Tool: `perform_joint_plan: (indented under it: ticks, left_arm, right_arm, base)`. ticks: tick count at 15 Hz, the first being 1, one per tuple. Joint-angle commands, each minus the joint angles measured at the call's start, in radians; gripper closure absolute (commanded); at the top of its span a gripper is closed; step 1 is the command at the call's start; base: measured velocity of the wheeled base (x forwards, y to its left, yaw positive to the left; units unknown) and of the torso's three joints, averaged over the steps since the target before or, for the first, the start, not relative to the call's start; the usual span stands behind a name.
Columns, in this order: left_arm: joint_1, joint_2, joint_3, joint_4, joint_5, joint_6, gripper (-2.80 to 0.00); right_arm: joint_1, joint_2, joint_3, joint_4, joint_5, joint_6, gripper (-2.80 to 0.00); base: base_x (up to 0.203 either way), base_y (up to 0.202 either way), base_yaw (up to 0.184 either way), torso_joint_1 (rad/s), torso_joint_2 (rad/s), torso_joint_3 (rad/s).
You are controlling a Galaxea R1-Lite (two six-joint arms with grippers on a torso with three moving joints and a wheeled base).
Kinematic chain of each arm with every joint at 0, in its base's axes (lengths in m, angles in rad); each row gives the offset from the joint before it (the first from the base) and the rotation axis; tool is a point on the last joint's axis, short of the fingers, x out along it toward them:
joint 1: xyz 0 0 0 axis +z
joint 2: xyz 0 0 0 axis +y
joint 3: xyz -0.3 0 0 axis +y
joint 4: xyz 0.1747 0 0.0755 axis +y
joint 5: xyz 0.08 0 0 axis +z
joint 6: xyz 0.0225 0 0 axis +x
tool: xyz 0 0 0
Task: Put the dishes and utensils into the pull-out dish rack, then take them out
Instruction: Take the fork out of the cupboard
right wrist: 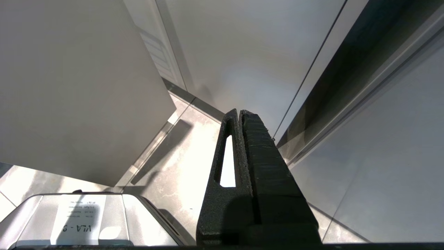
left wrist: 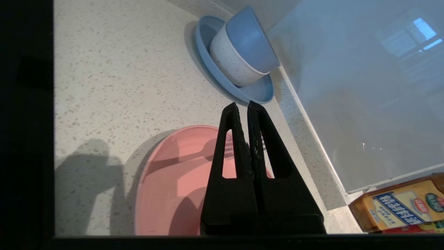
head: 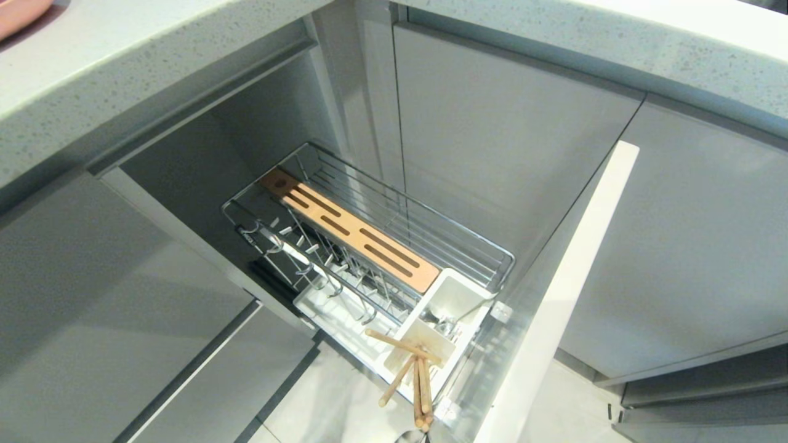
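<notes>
The pull-out dish rack [head: 431, 237] stands drawn out of the cabinet, its prongs bare. Wooden chopsticks [head: 403, 347] lean out of its white utensil box [head: 458, 295], with something shiny and metallic [head: 440, 323] beside them. On the counter lies the pink plate [left wrist: 166, 187]; a corner of it shows in the head view [head: 18, 15]. A slim fork-like shape [left wrist: 187, 156] runs across the plate and behind my fingers. My left gripper [left wrist: 242, 104] hovers over the plate's far rim, shut and empty. The right gripper [right wrist: 239, 111] hangs shut near the floor. I make out no separate pink bowl.
A blue bowl stacked with a white one [left wrist: 242, 48] sits on a blue plate [left wrist: 258, 93] against the glossy back wall [left wrist: 364, 86]. A yellow-labelled bottle [left wrist: 399, 205] stands nearby. The rack's pale front panel [head: 572, 277] juts out on the right. My base [right wrist: 86, 218] is near the right gripper.
</notes>
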Motion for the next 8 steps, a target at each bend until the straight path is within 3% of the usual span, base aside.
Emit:
perform_joint_plan:
  ticks: [1, 8]
  left_arm:
    - [-0.001, 0.004, 0.001, 0.004, -0.002, -0.006, 0.00]
    - [-0.001, 0.006, 0.003, 0.015, -0.002, -0.006, 0.00]
  right_arm:
    - [0.000, 0.000, 0.002, 0.000, 0.000, 0.000, 0.00]
    - [0.000, 0.000, 0.002, 0.000, 0.000, 0.000, 0.00]
  base:
    - [0.000, 0.000, 0.000, 0.000, 0.00, 0.000]
    - [0.000, 0.000, 0.000, 0.000, 0.00, 0.000]
